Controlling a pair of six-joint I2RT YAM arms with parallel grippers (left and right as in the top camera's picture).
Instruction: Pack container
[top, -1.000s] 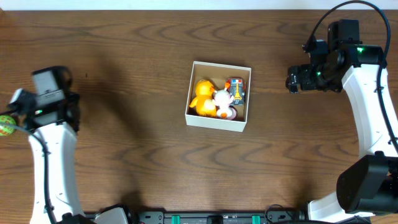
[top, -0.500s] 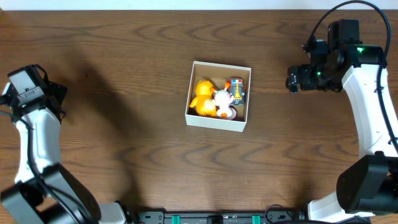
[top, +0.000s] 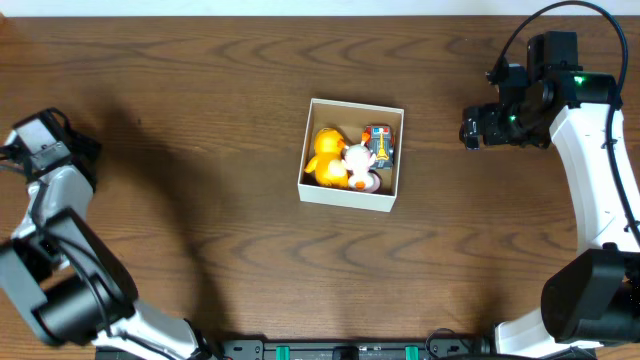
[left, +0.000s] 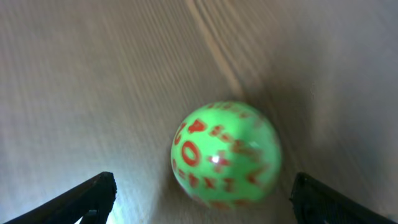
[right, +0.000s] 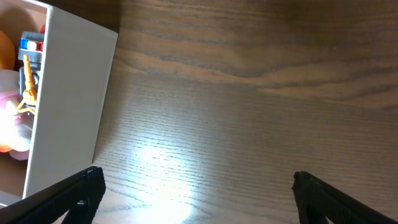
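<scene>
I find the container standing upright near the middle of the table, its open top facing the overhead camera, with white outer walls and a brown inside. Three toys lie in it: a yellow duck against the left wall, a white and pink figure touching the duck on its right, and a small multi-coloured toy in the upper right corner. The left arm sits at the far left edge of the table, well apart from the container; its claw is visible from overhead. In the left wrist view, which is blurred, the left gripper has its jaws spread wide. A green ball with red letters rests on the wood between them, with a clear gap on each side, so I record no contact and no grip. The right arm stands to the right of the container, its claw end turned toward the box and apart from it. The right gripper is also spread wide with nothing between its jaws, only bare wood below. One white wall of the container fills the left of that view, with parts of the toys showing past its rim.
</scene>
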